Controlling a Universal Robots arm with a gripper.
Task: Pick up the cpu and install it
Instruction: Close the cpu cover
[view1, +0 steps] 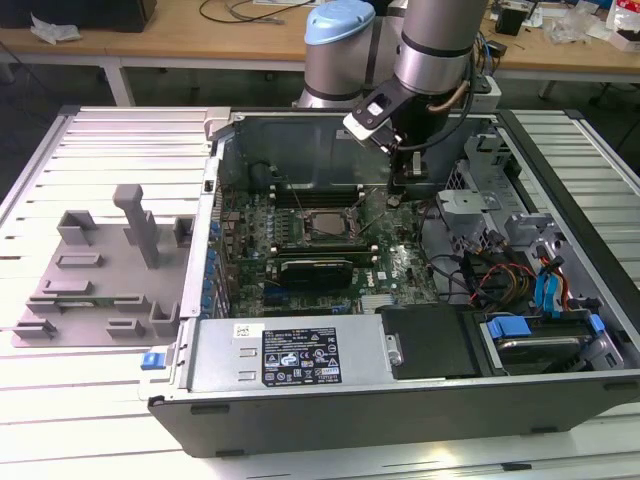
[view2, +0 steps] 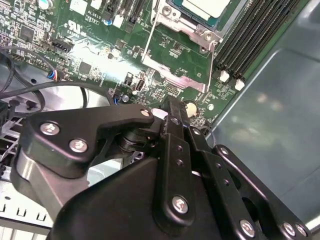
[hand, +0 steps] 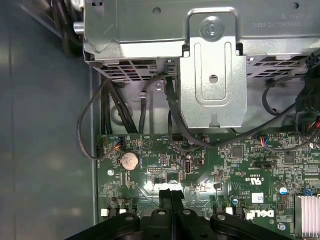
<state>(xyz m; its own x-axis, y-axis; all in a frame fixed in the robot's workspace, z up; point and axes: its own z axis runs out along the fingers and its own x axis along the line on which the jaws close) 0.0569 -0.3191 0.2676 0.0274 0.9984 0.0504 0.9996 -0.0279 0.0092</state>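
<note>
The cpu (view1: 322, 226), a flat square with a silver top, lies in the motherboard socket inside the open computer case (view1: 190, 330). In the second wrist view the cpu (view2: 205, 7) sits in the socket with the socket's metal frame (view2: 172, 47) beside it. My gripper (view1: 393, 200) hangs low over the motherboard, to the exterior view's right of the socket and apart from the cpu. Its black fingers are shut together in both wrist views, with nothing seen between them (hand: 171, 193) (view2: 169, 106).
A coin battery (hand: 129, 160) lies on the green board near the fingertips. A metal drive cage (hand: 212, 75) and black cables (hand: 107, 112) stand close by. Memory slots (view2: 252, 37) run beside the socket. A grey fixture (view1: 95, 275) rests on the table outside the case.
</note>
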